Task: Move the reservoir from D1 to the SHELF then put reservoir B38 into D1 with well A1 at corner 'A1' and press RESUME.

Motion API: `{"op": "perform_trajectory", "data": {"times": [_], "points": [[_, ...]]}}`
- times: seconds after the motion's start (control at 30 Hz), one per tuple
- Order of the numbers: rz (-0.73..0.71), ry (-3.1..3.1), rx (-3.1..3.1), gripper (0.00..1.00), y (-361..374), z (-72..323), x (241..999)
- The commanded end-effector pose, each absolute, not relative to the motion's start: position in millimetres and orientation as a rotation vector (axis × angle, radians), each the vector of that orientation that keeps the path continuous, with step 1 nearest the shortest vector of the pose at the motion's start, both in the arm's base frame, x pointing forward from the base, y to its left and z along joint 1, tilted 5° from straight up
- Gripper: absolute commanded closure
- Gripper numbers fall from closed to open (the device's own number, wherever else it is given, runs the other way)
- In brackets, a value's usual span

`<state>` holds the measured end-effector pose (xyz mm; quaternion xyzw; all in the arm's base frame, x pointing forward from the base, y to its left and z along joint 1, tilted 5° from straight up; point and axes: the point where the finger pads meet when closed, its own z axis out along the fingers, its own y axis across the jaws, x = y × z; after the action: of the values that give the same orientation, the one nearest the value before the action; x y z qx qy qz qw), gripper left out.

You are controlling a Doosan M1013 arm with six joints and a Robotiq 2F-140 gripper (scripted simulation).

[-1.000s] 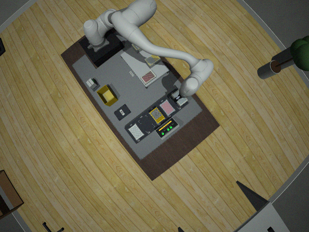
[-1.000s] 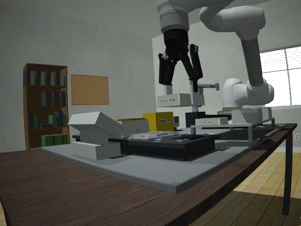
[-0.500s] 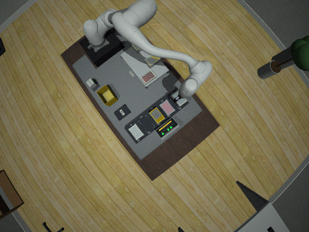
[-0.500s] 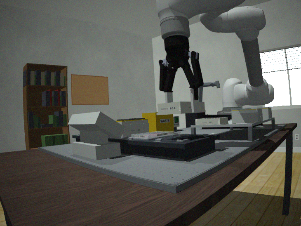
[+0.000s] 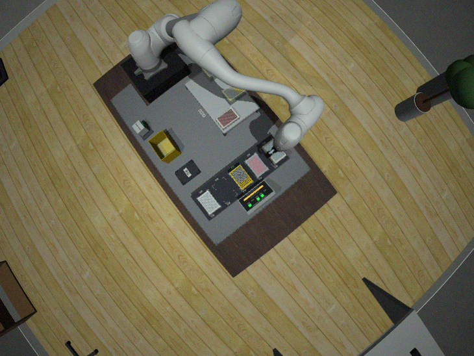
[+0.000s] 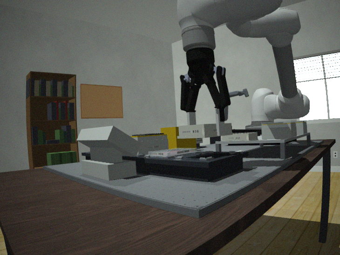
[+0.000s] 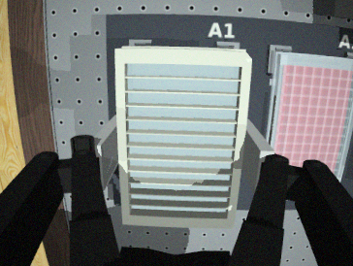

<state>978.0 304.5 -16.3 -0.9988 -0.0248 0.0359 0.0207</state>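
Looks like a small lab bench set up in an office-type room. A dark wooden table [image 6: 82, 219] carries a grey perforated base plate [image 6: 175, 196] with a black deck [image 6: 192, 164] of well plates, a tip rack [image 5: 240, 176] and a status panel with green lights [image 5: 255, 197]. A white robot arm [image 5: 245, 78] is mounted at one end. Around it: plank floor [image 5: 114, 249], a bookshelf [image 6: 30, 120] full of books, a corkboard [image 6: 101, 101], a window with blinds [image 6: 316, 82] and a potted plant [image 5: 461, 80].
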Motion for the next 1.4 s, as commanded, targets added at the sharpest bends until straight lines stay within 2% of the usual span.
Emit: {"op": "perform_trajectory", "data": {"times": [0.0, 0.73, 1.37], "points": [[0.111, -0.077, -3.097, 1.00, 305, -22, 978], [0.111, -0.077, -3.097, 1.00, 306, -55, 975], [0.111, -0.077, -3.097, 1.00, 306, -55, 975]]}}
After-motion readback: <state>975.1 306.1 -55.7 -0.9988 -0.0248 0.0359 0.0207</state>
